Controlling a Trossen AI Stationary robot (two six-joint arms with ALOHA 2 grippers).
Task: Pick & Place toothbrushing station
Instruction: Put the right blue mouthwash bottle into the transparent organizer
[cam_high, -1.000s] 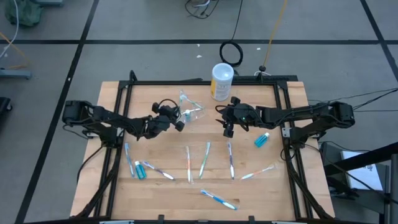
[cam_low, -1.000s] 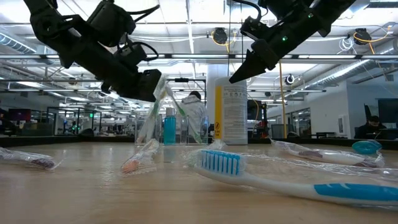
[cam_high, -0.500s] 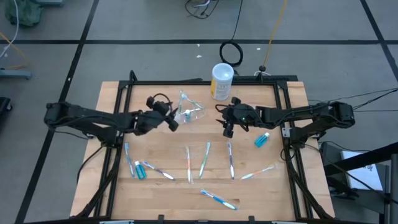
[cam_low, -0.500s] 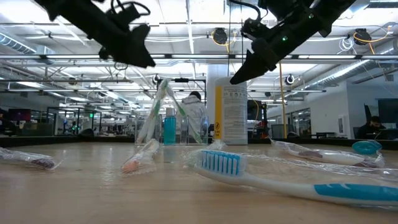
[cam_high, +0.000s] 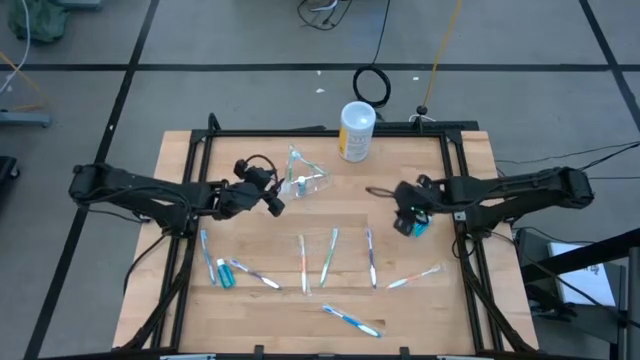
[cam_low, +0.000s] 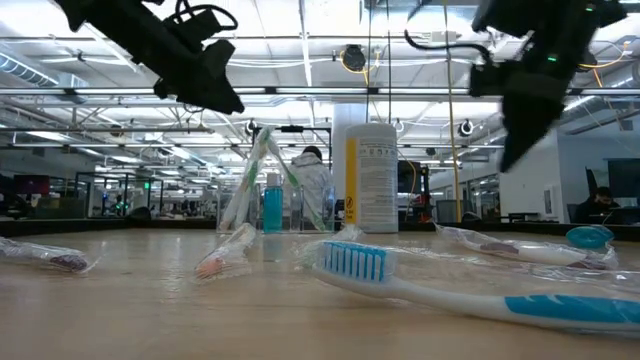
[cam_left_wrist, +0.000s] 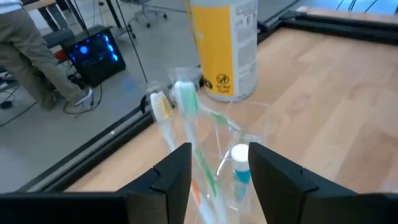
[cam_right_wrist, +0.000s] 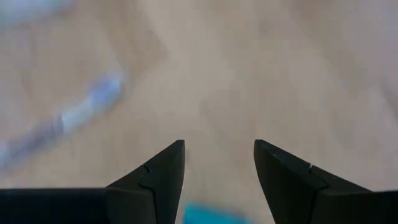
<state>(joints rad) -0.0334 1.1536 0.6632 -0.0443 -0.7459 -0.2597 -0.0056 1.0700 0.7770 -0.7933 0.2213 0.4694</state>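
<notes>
Right tool (cam_high: 405, 222) moved over teal tube (cam_high: 421, 225), fingers apart; clear holder (cam_high: 305, 178) holds brushes.

Bare wood btwn clear holder (cam_high: 305, 180) & right end effector (cam_high: 405, 222); canister (cam_high: 355, 131) blocks far edge

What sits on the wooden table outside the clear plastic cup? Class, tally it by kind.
Slim toothbrushes: 7
Small teal tubes: 2
Tall white cylindrical canister: 1
Total: 10
</notes>
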